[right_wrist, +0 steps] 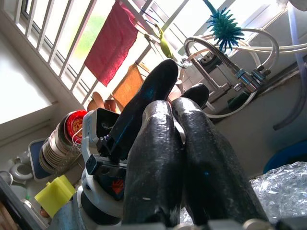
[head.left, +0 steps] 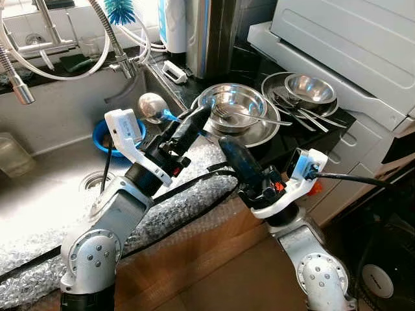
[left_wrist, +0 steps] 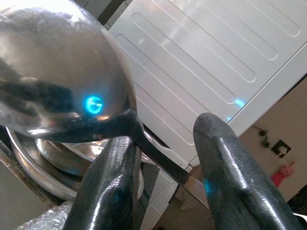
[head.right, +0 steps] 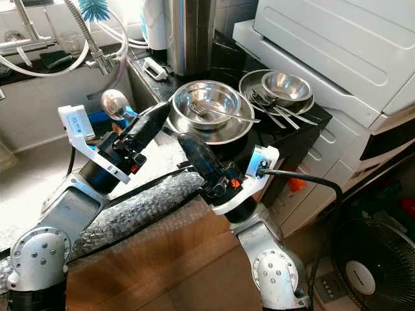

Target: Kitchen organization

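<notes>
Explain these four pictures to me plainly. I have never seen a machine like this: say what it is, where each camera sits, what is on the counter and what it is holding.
This is a humanoid robot with two silver arms, each ending in a gripper of two long black fingers. Two pictures come from a stereo camera on its head, looking down at a kitchen sink and black counter. The other two come from cameras on its wrists, looking along the fingers.

The right gripper holds a steel ladle by its handle, the bowl raised over the sink; the left wrist view shows that bowl close up. The left gripper is open around the handle, hovering beside the right.

On the counter stand a large steel bowl with a fork, set on a plate, and a smaller bowl on another plate with cutlery. Bubble wrap covers the front edge.
</notes>
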Controlling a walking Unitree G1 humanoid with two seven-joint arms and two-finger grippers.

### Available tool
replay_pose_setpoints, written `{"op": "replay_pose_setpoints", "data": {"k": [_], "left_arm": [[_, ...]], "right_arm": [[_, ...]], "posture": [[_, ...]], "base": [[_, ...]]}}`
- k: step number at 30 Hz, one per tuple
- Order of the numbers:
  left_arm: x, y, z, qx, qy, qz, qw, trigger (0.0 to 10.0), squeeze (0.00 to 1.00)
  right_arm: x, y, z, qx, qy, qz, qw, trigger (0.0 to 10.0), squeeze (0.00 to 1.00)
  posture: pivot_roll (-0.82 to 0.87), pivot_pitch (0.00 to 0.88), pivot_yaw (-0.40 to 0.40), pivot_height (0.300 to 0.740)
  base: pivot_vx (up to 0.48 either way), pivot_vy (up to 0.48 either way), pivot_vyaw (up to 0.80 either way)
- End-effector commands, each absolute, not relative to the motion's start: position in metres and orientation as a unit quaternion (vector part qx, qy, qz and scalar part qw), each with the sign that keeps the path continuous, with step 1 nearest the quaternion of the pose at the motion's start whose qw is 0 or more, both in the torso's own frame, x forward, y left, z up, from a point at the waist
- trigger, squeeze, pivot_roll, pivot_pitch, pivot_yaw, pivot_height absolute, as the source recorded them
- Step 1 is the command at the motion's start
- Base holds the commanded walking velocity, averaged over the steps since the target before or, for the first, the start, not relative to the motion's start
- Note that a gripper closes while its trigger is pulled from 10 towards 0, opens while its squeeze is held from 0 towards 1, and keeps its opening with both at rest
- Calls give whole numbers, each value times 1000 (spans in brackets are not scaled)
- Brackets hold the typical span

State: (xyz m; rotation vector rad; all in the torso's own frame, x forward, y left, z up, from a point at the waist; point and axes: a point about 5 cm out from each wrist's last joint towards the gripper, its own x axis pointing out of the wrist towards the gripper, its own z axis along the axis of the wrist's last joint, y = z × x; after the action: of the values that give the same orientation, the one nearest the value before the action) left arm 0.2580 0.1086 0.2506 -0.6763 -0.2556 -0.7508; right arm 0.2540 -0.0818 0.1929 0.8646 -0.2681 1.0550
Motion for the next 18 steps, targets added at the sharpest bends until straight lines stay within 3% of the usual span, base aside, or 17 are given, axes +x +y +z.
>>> {"op": "replay_pose_setpoints", "data": {"k": [1, 18], "left_arm": [[257, 109, 255, -326, -133, -361, 864, 0, 0], [261, 124, 266, -380, -164, -326, 850, 0, 0]], "right_arm": [[253, -83, 193, 396, -126, 481, 772, 10000, 0], [255, -84, 191, 394, -121, 471, 780, 10000, 0]], "posture": [[89, 124, -36, 740], [85, 124, -37, 740]], "base": [[0, 0, 0], [0, 0, 0]]}}
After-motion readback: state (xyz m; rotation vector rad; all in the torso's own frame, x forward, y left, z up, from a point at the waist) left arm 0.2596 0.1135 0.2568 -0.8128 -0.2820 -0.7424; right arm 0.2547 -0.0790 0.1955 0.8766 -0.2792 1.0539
